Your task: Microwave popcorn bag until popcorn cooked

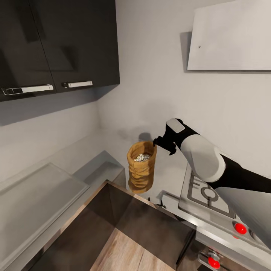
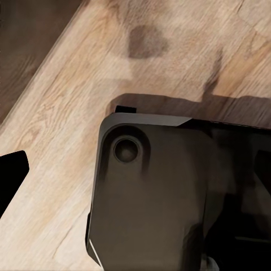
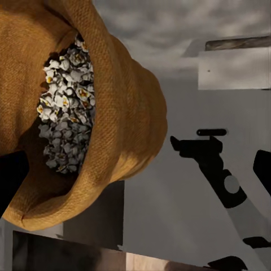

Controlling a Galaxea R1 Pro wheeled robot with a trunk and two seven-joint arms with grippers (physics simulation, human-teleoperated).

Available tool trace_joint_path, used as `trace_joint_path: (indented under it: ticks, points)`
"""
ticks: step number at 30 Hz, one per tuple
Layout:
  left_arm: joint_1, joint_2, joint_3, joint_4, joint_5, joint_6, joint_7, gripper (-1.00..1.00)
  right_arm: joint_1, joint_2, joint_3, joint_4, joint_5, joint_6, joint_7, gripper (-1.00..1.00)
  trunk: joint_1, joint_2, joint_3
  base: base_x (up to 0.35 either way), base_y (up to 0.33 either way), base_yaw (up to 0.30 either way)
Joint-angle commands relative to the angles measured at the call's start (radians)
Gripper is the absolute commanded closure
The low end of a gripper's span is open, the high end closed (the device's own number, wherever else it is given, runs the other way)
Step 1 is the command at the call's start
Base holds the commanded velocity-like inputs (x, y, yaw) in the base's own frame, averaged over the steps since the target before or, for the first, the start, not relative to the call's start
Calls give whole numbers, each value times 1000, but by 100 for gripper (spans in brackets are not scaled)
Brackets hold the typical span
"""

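The right gripper (image 1: pixel 162 144) is open around the rolled rim of the popcorn bag (image 1: pixel 140 167), which is standing upright on the corner of the countertop (image 1: pixel 45 188), with the hob (image 1: pixel 205 195) just beside it and dark cabinets (image 1: pixel 56 45) hanging overhead. The right wrist view is looking into the bag's mouth at the popcorn (image 3: pixel 65 110) heaped inside. The left wrist view is showing plank floor (image 2: pixel 68 101) and a dark robot part, so whether the left gripper is apart or together cannot be told.
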Motion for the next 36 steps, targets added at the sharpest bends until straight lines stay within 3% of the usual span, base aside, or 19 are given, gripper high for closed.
trace_joint_path:
  ticks: [1, 15, 24, 36]
  points:
    - [-1, 0, 4, 0, 1, -3, 1, -100, 0, 0, 4, -2, -11, 3, -8, -100, 1, -2, -2, 0, 0, 0]
    - [-2, 0, 6, 0, 2, -3, 0, -100, 1, 0, 4, -1, -11, 3, -7, -100, 1, -2, -2, 0, 69, 0]
    - [-2, 0, 6, 0, 2, -3, -1, -100, 1, 0, 4, -1, -11, 3, -8, -100, 1, -2, -2, 233, 0, 0]
    - [-1, 0, 4, 0, 1, -3, -1, -100, 29, 0, 5, -1, -9, 2, -6, -100, 1, -2, -2, 18, 0, 0]
